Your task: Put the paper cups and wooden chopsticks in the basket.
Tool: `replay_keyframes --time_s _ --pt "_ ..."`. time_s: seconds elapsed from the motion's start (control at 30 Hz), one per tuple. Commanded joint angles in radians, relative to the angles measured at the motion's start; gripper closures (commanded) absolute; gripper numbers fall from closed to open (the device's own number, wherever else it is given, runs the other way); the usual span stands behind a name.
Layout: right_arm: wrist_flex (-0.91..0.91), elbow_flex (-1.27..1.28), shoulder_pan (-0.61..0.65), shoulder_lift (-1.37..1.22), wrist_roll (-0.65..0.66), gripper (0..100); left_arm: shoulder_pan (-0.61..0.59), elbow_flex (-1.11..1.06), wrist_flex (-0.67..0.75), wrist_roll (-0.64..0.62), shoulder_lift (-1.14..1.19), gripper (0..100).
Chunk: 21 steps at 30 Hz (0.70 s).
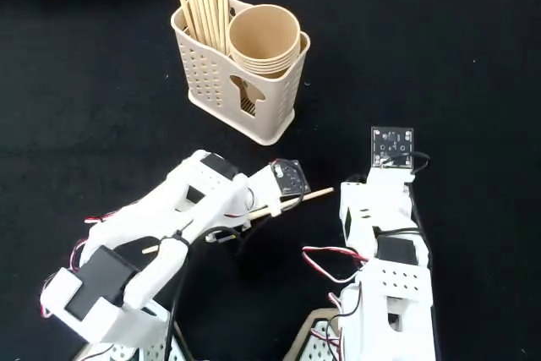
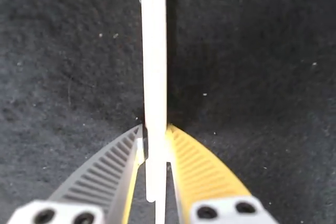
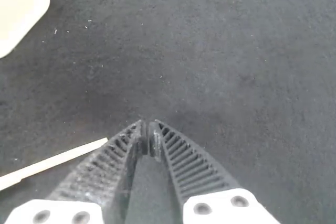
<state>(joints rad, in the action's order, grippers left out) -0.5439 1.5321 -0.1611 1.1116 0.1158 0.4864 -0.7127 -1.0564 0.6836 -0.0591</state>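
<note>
Stacked brown paper cups and pale wooden chopsticks stand in the cream perforated plastic basket.
Left hand clamps two loose chopsticks over the black bench; right hand is closed, empty.

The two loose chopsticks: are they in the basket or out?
Out. The chopsticks are pinched between the left gripper's fingers, well short of the basket.

i read no words, numbers, labels or signs. the basket, paper cups and the chopsticks in my left gripper bear no print i can make out.
</note>
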Motion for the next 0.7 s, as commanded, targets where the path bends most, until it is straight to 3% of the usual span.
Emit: replay_keyframes --time_s 0.0,0.23,0.47,0.67 --pt "0.020 -0.002 0.012 0.018 0.009 95.9 0.015 0.013 -0.012 -0.026 -0.055 97" --pt "0.020 -0.002 0.012 0.018 0.009 95.9 -0.019 -0.004 -0.087 -0.023 -0.270 97" --pt "0.023 -0.008 -0.017 0.019 0.000 95.9 -0.183 -0.025 -0.091 -0.018 -0.330 97" --pt "0.026 -0.033 -0.149 0.019 -0.176 95.9 -0.300 -0.016 -0.137 0.044 -0.336 97"
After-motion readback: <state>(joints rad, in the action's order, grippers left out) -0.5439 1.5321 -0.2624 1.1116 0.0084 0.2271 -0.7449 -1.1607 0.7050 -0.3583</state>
